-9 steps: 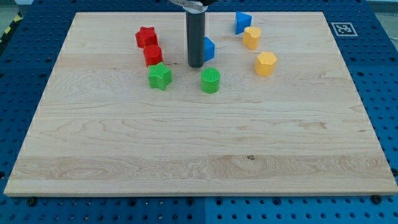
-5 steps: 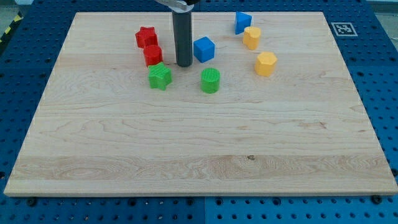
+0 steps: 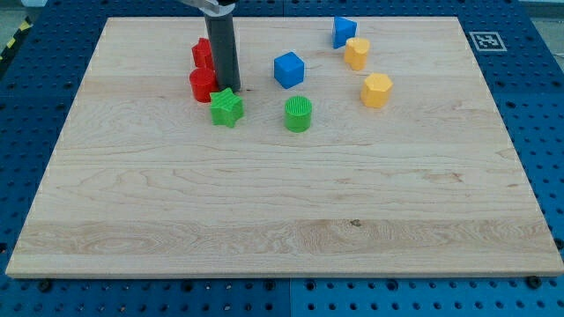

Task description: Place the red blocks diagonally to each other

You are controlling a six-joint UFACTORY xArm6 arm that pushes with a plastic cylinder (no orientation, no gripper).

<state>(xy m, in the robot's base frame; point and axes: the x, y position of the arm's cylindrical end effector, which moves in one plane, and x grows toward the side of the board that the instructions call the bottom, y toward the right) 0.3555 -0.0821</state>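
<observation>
Rod covering right part of upper red block; left part showing, shape not readable. Lower red block partly hidden on its right side too, looks like a short cylinder, not certain. Rod top cut off by the view's top edge. No gripper fitted, so nothing clenched or released: just a bare rod.

My tip down on the board, touching or just beside lower red block's right edge, right above the green star. Contact with the star: cannot tell.

Both red blocks near the view's top left, upper one directly over lower one, touching or nearly so, lower one shifted slightly left.

Around:
- green star just below-right of lower red block, close
- green cylinder to the right of the star, apart from it
- blue cube above green cylinder, right of the rod, clear of it
- blue wedge-like block at top, yellow block touching or just under it
- second yellow block lower right of that, looks hexagonal
- marker tag at board's top right corner
</observation>
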